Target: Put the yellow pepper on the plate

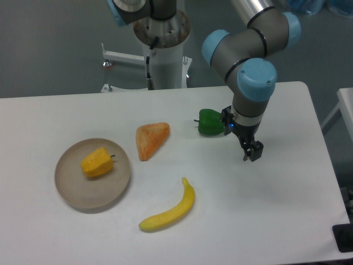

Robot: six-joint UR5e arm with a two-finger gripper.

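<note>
The yellow pepper (97, 162) lies on its side on the beige plate (77, 190) at the left of the table, its dark stem pointing right. My gripper (252, 152) hangs far to the right, above the table just right of a green pepper (209, 122). It holds nothing. Its fingers look close together, but they are wide open.
An orange wedge-shaped piece (151, 139) lies right of the plate. A yellow banana (170, 209) lies near the front. The arm's base column (163, 44) stands behind the table's far edge. The table's right edge is close to the gripper.
</note>
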